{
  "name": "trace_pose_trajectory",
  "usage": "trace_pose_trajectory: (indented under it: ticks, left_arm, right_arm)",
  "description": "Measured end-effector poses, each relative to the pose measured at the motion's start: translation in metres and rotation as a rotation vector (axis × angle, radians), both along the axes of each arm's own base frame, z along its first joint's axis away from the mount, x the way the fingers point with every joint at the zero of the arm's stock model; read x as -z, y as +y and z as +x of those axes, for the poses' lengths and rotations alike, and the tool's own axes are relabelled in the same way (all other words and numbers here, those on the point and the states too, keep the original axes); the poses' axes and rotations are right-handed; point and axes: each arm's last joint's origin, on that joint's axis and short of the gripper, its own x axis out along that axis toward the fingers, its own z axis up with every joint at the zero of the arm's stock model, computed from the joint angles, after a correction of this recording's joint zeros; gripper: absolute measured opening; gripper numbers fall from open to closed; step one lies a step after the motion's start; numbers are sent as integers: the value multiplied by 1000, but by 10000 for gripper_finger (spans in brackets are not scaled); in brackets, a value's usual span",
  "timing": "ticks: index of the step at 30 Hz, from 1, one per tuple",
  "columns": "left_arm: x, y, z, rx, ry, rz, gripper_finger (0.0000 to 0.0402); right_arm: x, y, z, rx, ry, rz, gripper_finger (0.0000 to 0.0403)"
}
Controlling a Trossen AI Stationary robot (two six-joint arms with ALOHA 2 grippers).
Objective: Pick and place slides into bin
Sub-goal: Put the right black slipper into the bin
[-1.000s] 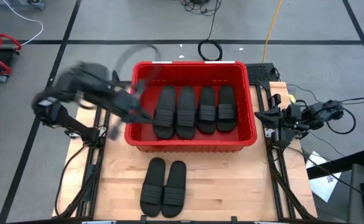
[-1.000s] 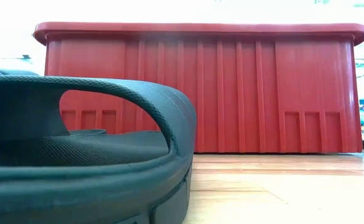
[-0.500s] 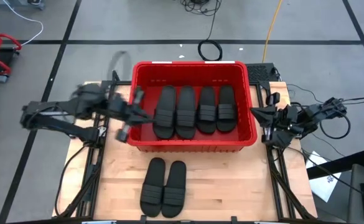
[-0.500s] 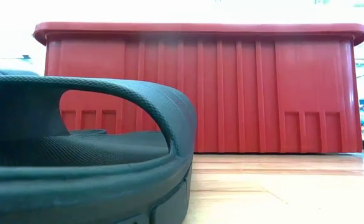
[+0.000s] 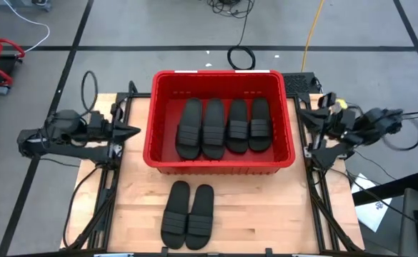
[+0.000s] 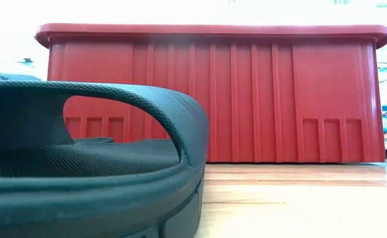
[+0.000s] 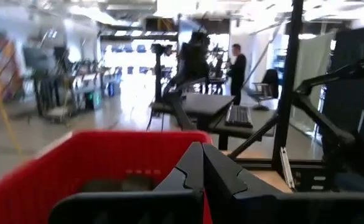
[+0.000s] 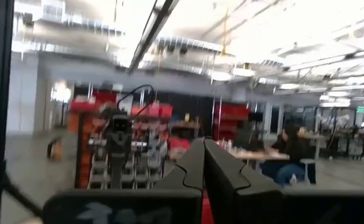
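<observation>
Inside bin, four slides

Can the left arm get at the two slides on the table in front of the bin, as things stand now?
Probably yes. The two slides lie in the open on the table, outside the bin. The left hand waits shut beside the bin; nothing stands between.

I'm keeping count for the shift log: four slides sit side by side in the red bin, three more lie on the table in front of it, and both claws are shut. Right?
Not quite. Only two slides lie on the table in front of the bin, not three; the high view shows the pair side by side. The four slides in the bin and the shut left claw and right claw stand as stated.
</observation>
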Motion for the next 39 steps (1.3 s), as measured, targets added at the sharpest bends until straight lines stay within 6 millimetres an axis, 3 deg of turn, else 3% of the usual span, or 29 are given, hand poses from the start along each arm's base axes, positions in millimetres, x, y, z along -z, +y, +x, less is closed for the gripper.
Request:
trace_pose_trajectory:
  ticks: [4,8,15,22,29,39]
  left_arm:
    - [17,2,-2,-50,55,-103,0]
    - [26,2,3,-56,91,-162,0]
    - [45,3,16,-115,169,-162,2]
    - [46,2,19,-101,157,-154,2]
    - [43,2,20,-87,129,-116,6]
    - [47,2,20,-93,168,-76,5]
  right_arm:
    - [-39,3,4,-21,185,-33,3]
    - [-67,15,28,-41,344,-35,17]
    - [-82,50,83,-317,500,68,65]
    - [-63,68,147,-397,689,191,125]
    - [-30,66,193,-682,925,381,176]
    - [30,88,259,-959,1098,426,204]
